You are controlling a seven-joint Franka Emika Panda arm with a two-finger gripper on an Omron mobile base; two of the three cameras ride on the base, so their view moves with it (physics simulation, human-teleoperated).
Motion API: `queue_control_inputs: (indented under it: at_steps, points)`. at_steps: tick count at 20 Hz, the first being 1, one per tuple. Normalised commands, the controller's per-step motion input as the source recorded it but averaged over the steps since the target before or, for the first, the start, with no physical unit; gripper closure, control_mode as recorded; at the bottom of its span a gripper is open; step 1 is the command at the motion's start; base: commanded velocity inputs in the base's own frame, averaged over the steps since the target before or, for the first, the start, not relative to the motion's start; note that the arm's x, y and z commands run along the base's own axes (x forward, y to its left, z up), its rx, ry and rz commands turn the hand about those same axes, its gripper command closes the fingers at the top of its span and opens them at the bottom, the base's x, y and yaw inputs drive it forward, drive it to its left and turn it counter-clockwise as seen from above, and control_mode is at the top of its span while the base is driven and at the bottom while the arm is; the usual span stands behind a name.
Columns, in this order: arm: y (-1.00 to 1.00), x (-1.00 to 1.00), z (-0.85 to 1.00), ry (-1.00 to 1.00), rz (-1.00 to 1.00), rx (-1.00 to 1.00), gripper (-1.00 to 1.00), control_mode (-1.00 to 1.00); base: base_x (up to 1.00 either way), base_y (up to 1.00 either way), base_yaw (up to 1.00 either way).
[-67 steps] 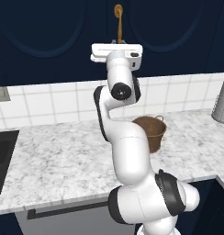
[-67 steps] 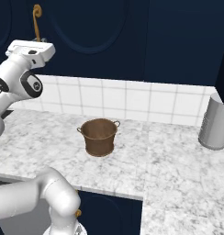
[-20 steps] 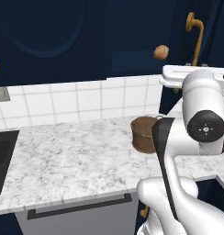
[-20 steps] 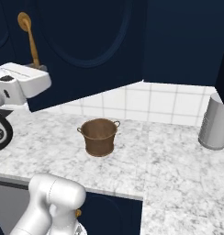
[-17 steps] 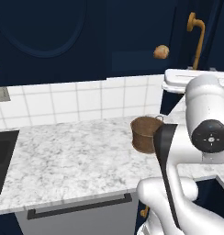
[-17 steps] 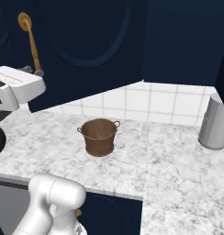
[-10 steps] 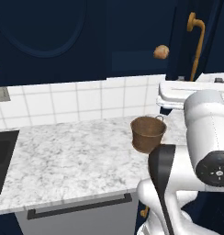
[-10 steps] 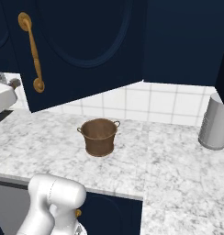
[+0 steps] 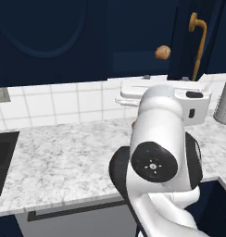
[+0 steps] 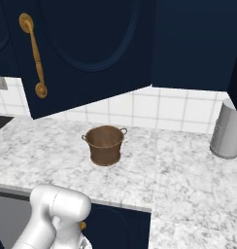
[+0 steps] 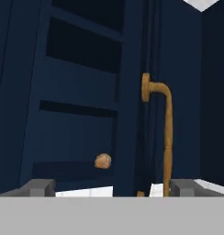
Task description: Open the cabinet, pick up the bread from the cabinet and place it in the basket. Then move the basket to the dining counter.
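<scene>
change: gripper [image 11: 104,188] now off the brass handle [image 11: 166,137], jaws wide, holding nothing | cabinet [image 11: 81,92] open | bread [image 11: 103,160] on shelf ahead, slightly left | next: reach bread

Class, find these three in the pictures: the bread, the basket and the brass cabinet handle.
bread [image 9: 163,52]: left base view, middle of the roll.
basket [image 10: 105,151]: right base view, front wall.
brass cabinet handle [image 11: 168,137]: hand view, mid-shaft.

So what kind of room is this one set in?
A rendered kitchen, by the look of it: dark navy wall cabinet with a brass handle, a marbled countertop backed by white tiles, and a black sink at the left edge.
</scene>
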Motion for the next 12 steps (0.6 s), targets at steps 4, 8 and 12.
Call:
queue_control_inputs:
  at_steps: [4, 8, 12]
  points:
    - [0.07, 0.61, 0.00, 0.03, -0.17, 0.03, -1.00, -1.00, 0.00, 0.00, 0.00]
    - [-0.06, 0.43, 0.00, 0.00, -0.27, 0.03, -1.00, -1.00, 0.00, 0.00, 0.00]
    - [-0.21, 0.32, -0.01, 0.00, -0.38, 0.03, -1.00, -1.00, 0.00, 0.00, 0.00]
